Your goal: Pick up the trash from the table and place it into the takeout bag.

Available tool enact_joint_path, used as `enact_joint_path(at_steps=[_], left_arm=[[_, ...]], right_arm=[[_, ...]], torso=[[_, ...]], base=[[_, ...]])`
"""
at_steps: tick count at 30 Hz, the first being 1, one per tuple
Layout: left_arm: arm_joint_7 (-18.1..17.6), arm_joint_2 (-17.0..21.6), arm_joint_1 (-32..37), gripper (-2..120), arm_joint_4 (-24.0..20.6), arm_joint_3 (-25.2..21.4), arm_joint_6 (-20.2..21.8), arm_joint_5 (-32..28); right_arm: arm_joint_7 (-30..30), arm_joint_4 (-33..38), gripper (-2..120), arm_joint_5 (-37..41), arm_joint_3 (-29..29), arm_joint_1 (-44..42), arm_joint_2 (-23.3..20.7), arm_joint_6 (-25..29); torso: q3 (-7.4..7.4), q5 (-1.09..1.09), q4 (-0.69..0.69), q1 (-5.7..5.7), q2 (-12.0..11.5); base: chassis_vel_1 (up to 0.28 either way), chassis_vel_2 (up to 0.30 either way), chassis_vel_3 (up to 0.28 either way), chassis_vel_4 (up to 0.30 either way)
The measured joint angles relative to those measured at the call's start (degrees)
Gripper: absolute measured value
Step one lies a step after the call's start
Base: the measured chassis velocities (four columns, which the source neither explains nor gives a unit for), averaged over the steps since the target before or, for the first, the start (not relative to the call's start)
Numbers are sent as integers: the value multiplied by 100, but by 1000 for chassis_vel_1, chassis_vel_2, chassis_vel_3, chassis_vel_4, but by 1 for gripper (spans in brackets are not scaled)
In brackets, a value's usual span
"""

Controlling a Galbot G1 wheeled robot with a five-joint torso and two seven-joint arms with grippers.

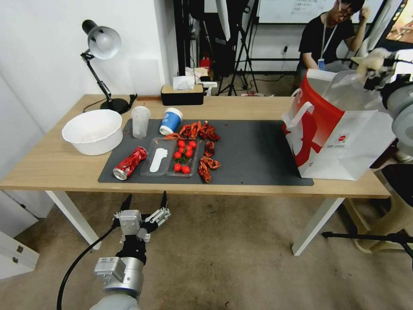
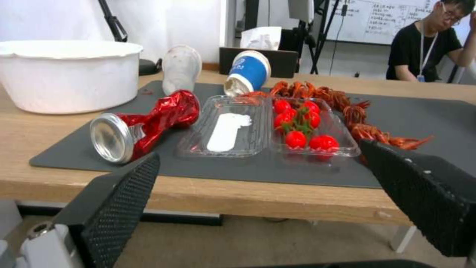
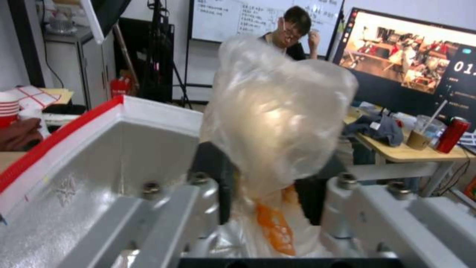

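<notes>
The right gripper [image 3: 267,208] is clutching a wrapped bundle [image 3: 277,111] over the bag [image 1: 344,137]. The left gripper [image 1: 145,201] is hanging spread in front of the table [image 1: 56,163]. The can [image 1: 129,162], cups and bowl [image 1: 92,131] are awaiting pickup.

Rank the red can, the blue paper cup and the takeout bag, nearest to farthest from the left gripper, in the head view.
From the left gripper:
1. Red can, lying at the mat's near left edge.
2. Blue paper cup, farther back on the mat.
3. Takeout bag, at the table's right end.

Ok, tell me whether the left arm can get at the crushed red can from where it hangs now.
Probably yes. The left gripper hangs open in front of the table edge, facing the red can, which lies on its side at the mat's near corner. Nothing stands between them; the arm can move forward over the edge.
</notes>
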Motion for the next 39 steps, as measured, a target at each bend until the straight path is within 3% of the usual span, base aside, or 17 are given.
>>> enact_joint_path(at_steps=[2, 12, 15, 17, 20, 23, 25, 30, 39], left_arm=[[-7, -6, 7, 100, -6, 1, -4, 20], [-70, -40, 72, 100, -103, -10, -8, 53], [-70, -46, 79, 100, -109, -5, -8, 53], [-69, -53, 86, 100, -114, 4, -8, 54], [-67, -54, 87, 100, -118, 4, -8, 54], [-65, -53, 87, 100, -123, -2, -7, 53], [-61, -48, 88, 100, -142, -27, -7, 35], [-62, -43, 96, 100, -158, -66, 34, -5], [-55, -1, 43, 100, -133, -151, 35, -137]], right_arm=[[-2, -16, 32, -4, -19, 0, 10, -2], [-10, -156, 75, -122, -164, 72, 97, 71], [-17, -145, 80, -123, -167, 69, 98, 73], [-39, -72, 92, -69, -165, 28, 100, 102], [-90, 11, 98, 22, -142, -14, 104, 209], [-160, 101, 100, 129, -102, -65, 106, 348], [-425, 415, 100, 257, 16, -305, 112, 856], [-749, 885, 100, 220, 186, -690, 179, 1450], [-1838, 1684, 100, -862, 676, -2394, 569, 2962]], torso=[[0, 0, 0, 0, 0], [0, 0, 0, 0, 0], [0, 0, 0, 0, 0], [0, 0, 0, 0, 0], [0, 0, 0, 0, 0], [0, -1, 0, 0, 0], [0, -1, 0, 0, 0], [-1, -1, 0, 0, 0], [-1, -2, -2, -1, 0]], base=[[0, 0, 0, 0], [0, 0, 0, 0], [0, 0, 0, 0], [0, 0, 0, 0], [0, 0, 0, 0], [0, 0, 0, 0], [0, 0, 0, 0], [0, 0, 0, 0], [0, 0, 0, 0]])
